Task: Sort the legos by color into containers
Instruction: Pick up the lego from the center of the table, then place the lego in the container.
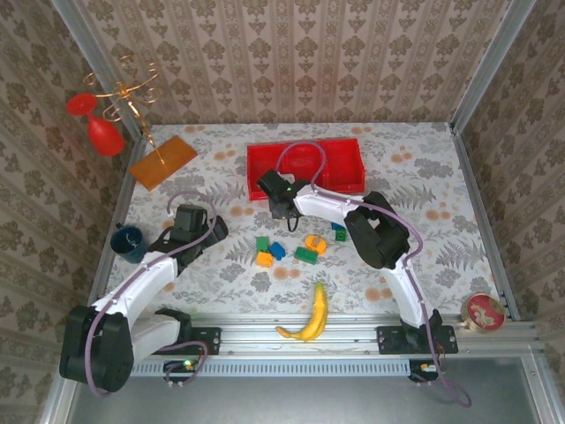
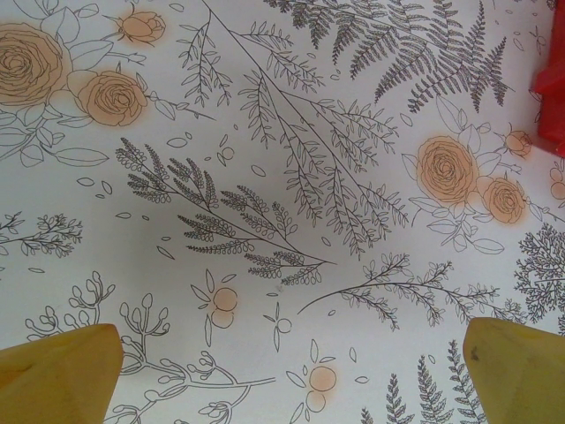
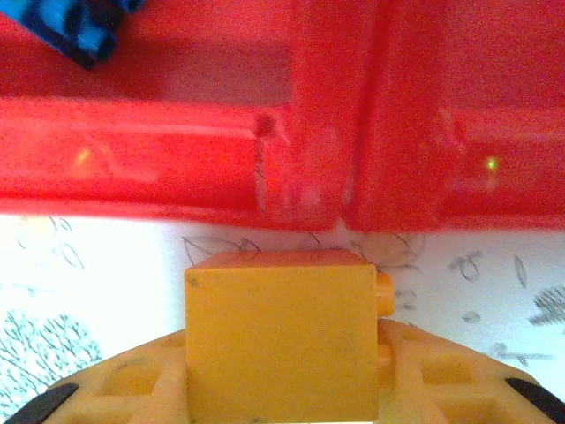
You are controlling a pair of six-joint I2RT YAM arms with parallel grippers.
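The right hand (image 3: 282,384) is clenched on an orange lego (image 3: 278,327), with the near wall of the red tray (image 3: 159,150) just ahead. Lift clear of that wall and steer right of the divider (image 3: 357,106), away from the blue lego (image 3: 75,26) ahead-left. Release low. The left hand (image 2: 291,371) hangs released over the desk (image 2: 282,177).

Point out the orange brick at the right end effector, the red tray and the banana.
orange brick (image 3: 281,336): right wrist view, middle of its broad face.
red tray (image 3: 159,168): right wrist view, near wall.
banana (image 1: 315,315): top external view, middle of its body.
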